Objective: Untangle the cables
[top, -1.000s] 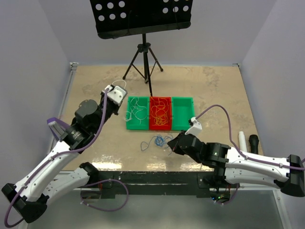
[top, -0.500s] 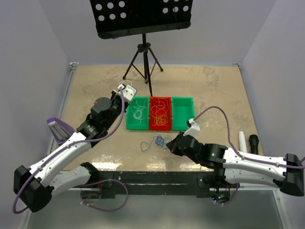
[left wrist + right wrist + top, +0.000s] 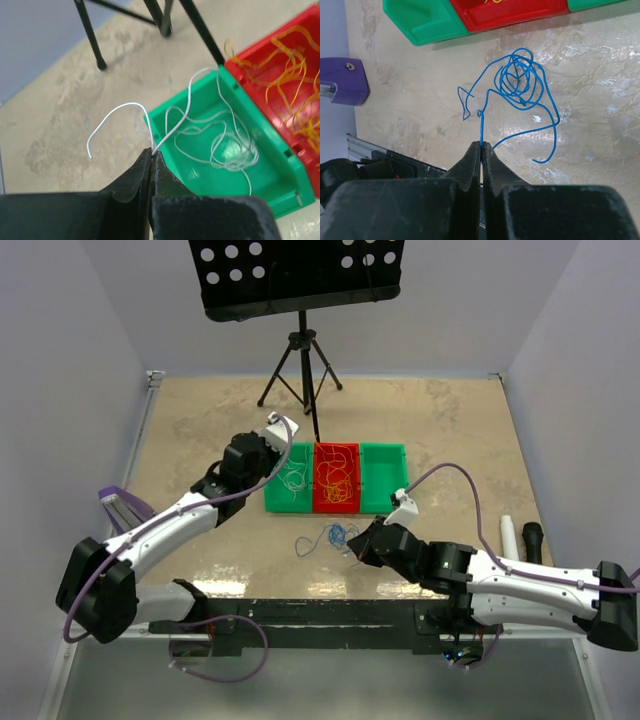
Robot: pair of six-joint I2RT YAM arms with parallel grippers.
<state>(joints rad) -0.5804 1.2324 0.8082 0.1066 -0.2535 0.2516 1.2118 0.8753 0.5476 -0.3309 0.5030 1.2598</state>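
The fingertips of the left gripper are pressed together and pinch a white strand near its middle. One end of it curls free outside the tray; the other side loops down into the white pile in the tray's left green compartment. The right gripper is also closed, and between its tips it holds one upright end of the blue clump, which lies on the table just beside the near edge of the tray. Inside the tray, a loose pile of white strands lies in the left green compartment and the orange strands fill the red middle compartment. The right green compartment looks bare from above. I judge that the sorting is mostly done: white and orange are separated, the held white strand is not yet dropped, and the blue knot is left to open and put away. It is hard to tell if the blue clump is one cable or several. From above, both pairs of fingers are too small to read, and the wrist views cut off the right compartment.
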